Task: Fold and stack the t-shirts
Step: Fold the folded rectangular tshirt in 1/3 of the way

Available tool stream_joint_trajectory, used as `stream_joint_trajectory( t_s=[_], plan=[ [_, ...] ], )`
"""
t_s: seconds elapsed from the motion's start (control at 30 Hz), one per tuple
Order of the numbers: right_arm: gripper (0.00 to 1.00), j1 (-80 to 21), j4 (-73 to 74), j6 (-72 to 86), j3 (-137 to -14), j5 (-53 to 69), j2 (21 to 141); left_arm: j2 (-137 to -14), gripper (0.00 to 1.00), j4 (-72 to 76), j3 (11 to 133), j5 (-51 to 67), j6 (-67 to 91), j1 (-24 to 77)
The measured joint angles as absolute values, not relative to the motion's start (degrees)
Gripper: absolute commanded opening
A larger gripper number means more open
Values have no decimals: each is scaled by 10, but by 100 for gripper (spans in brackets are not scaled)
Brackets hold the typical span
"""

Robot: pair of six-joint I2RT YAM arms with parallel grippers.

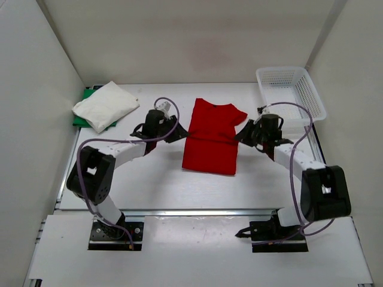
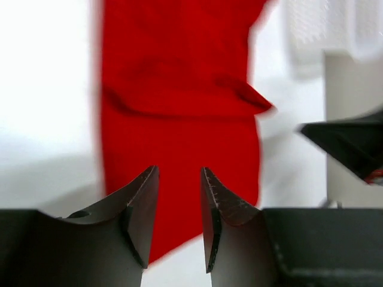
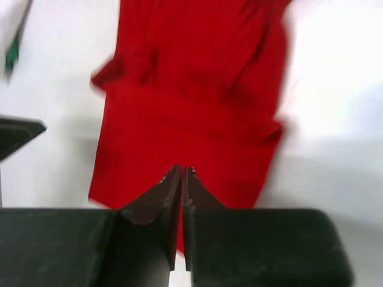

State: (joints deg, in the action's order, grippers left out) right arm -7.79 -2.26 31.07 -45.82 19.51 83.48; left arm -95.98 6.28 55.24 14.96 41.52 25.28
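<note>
The red t-shirt [image 1: 210, 136] lies flat mid-table, a fold across its middle and a sleeve sticking out at the back right, collar toward the back. My left gripper [image 1: 179, 130] hovers at its left edge, open [image 2: 178, 169] with nothing between the fingers, and the red t-shirt [image 2: 179, 89] spreads beyond them. At the cloth's right edge my right gripper [image 1: 242, 133] has its jaws all but together [image 3: 182, 168], only a thin slit showing, and no cloth is pinched. The white t-shirt [image 1: 106, 104] sits folded on the green t-shirt [image 1: 81, 116] at the back left.
A white mesh basket [image 1: 281, 70] stands at the back right corner. White walls close the table on three sides. The arms' bases sit at the near edge.
</note>
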Motion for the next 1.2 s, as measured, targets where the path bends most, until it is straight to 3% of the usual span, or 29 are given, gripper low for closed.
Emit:
stream_joint_trajectory(
  t_s=[0.17,0.33,0.5,0.57,0.63,0.7,0.83,1.2],
  plan=[
    [1,-150,-57,328,-336,195,779,-957,39,110,508,157,412,335],
    [0,-138,-52,331,-263,194,789,-994,36,162,404,168,427,332],
    [0,-149,-78,333,-231,195,764,-935,37,219,317,160,446,354],
    [11,-149,-59,333,-216,194,732,-900,38,218,282,160,451,366],
    [29,-144,-30,334,-217,191,701,-867,40,198,266,160,450,374],
    [34,-132,-10,330,-233,184,678,-841,42,178,265,157,448,371],
    [34,-97,-4,317,-337,179,717,-808,42,163,274,154,441,360],
    [38,-37,-101,314,-643,216,1109,-801,42,171,257,169,440,345]
  ],
)
